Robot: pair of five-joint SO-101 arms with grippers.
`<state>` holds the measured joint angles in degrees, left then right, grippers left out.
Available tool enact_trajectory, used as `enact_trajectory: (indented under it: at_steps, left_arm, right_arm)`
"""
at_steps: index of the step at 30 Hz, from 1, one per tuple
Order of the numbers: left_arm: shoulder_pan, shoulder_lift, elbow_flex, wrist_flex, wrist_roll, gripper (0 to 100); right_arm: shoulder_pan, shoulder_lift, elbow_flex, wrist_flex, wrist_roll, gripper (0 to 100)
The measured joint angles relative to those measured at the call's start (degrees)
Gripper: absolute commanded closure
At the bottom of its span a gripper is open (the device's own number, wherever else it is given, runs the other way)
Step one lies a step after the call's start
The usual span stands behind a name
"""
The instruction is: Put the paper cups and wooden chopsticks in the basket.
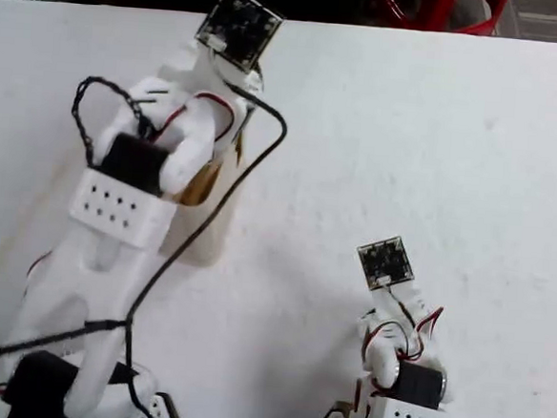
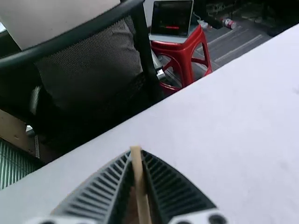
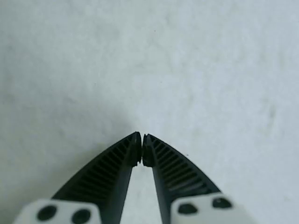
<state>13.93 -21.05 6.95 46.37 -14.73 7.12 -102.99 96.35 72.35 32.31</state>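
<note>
We see one wooden chopstick (image 2: 138, 191) standing up between the ribbed black fingers of the left gripper (image 2: 136, 156). The jaws are pressed against it from both sides, and its pale squared tip pokes out just past the fingertips. The stick is lifted off the table (image 2: 224, 140), over the part of the white surface near the far edge. Beyond that edge the left wrist view shows a black mesh chair (image 2: 88, 65) and a red stool (image 2: 187, 56) with a laptop (image 2: 172, 21) on it. From the high view, the left arm (image 1: 131, 194) is the long one on the left side, stretched toward the far edge of the table (image 1: 436, 143), with a black cable (image 1: 253, 159) looping along it. Under its forearm a tan-brown shape (image 1: 202, 180) peeks out, and we cannot tell what it is. The right arm (image 1: 401, 371) sits well apart from it, at the near side toward the right, low and folded back. In its own wrist view the right gripper (image 3: 141, 149) has its two fingertips closed together with nothing between them, and it hangs over bare white tabletop (image 3: 210, 70).
</note>
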Motion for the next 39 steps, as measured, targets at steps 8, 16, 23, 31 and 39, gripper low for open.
enact_trajectory:
  at_steps: [8,16,23,31,39]
  left_arm:
    - [-0.7,-10.8,0.0,2.1,2.5,95]
    - [-6.8,-13.0,0.0,7.9,4.7,90]
    - [-17.8,-21.3,0.0,10.5,4.7,92]
    - [-49.8,-25.9,5.4,9.2,-2.7,92]
    - [-62.9,-2.5,17.4,-0.1,-20.0,87]
  right_arm:
    - [0.0,0.0,0.0,0.0,0.0,98.0]
    - [0.0,0.0,0.0,0.0,0.0,98.0]
    - [0.0,0.0,0.0,0.0,0.0,98.0]
    - [0.0,0.0,0.0,0.0,0.0,98.0]
    - [0.0,0.0,0.0,0.0,0.0,98.0]
